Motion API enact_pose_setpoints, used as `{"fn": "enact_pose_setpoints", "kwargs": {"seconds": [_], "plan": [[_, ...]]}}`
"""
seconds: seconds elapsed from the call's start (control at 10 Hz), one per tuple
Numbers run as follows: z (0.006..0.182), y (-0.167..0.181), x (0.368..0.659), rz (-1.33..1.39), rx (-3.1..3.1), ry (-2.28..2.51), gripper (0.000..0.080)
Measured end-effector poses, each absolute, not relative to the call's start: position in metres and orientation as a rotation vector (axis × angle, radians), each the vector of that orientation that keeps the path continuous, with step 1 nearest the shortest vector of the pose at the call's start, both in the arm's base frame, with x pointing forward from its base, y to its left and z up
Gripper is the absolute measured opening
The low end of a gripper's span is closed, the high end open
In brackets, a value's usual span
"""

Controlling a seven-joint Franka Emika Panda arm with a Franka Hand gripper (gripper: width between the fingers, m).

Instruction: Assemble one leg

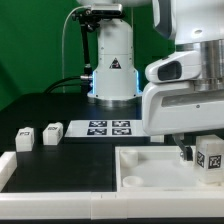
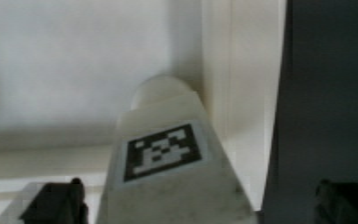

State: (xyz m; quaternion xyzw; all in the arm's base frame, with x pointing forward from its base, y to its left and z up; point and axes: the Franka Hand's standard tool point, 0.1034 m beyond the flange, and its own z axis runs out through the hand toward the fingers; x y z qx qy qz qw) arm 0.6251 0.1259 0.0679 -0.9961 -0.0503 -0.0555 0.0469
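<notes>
Gripper (image 2: 197, 200) wide, gaps either side of the leg (image 2: 163, 150); tabletop (image 1: 160, 170) rim just beside.

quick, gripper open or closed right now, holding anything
gripper: open, holding nothing; the leg sits between the jaws with a gap on each side
</notes>
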Motion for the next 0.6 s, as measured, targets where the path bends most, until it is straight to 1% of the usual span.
{"fn": "enact_pose_setpoints", "kwargs": {"seconds": [0.2,0.3,0.4,0.5,0.6], "plan": [[0.0677,0.1212,0.6269,-0.19,-3.031,-0.411,0.0649],[0.0677,0.1212,0.6268,-0.19,-3.03,-0.415,0.0649],[0.0677,0.1212,0.6268,-0.19,-3.031,-0.413,0.0617],[0.0677,0.1212,0.6268,-0.19,-3.031,-0.413,0.0617],[0.0677,0.1212,0.6268,-0.19,-3.031,-0.413,0.0438]]}}
